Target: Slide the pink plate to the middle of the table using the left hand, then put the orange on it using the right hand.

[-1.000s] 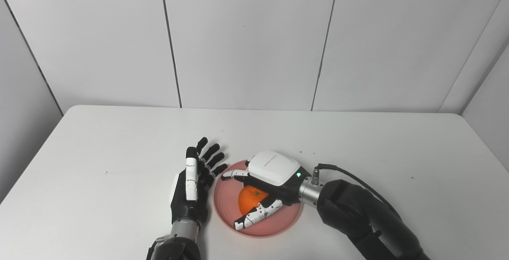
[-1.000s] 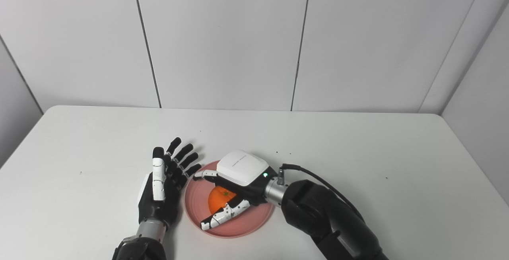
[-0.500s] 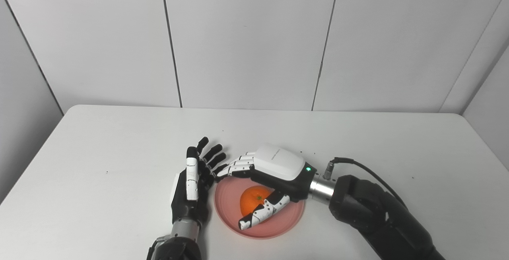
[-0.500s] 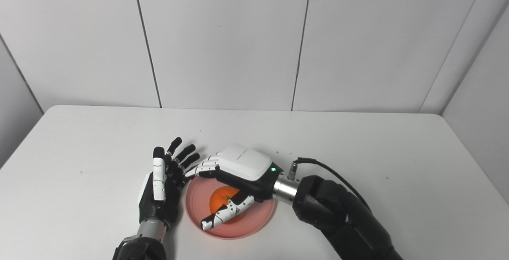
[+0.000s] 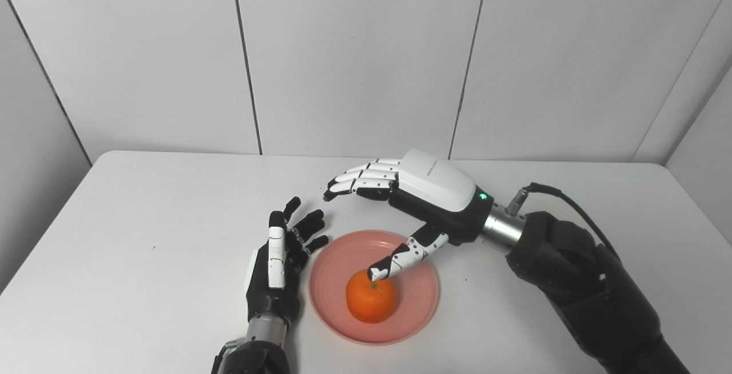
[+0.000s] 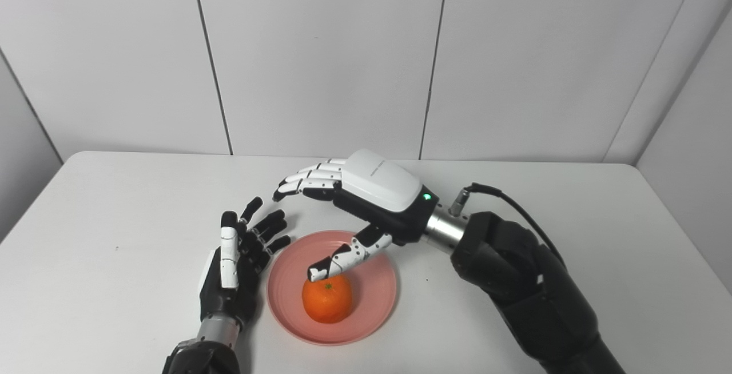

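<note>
Orange (image 5: 371, 304) sits on pink plate (image 5: 420, 305), stem up, free of both hands; plate near front middle of white table (image 5: 143, 202); right hand (image 5: 426, 194) raised above plate, fingers spread, holding nothing, thumb tip just over orange; left hand (image 5: 280, 254) just left of plate rim, fingers apart, empty

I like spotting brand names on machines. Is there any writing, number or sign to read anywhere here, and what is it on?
One faint grey line of print on the white back cover of the right hand: too small and blurred to read.
Left hand, orange, pink plate, table: no writing visible.
</note>
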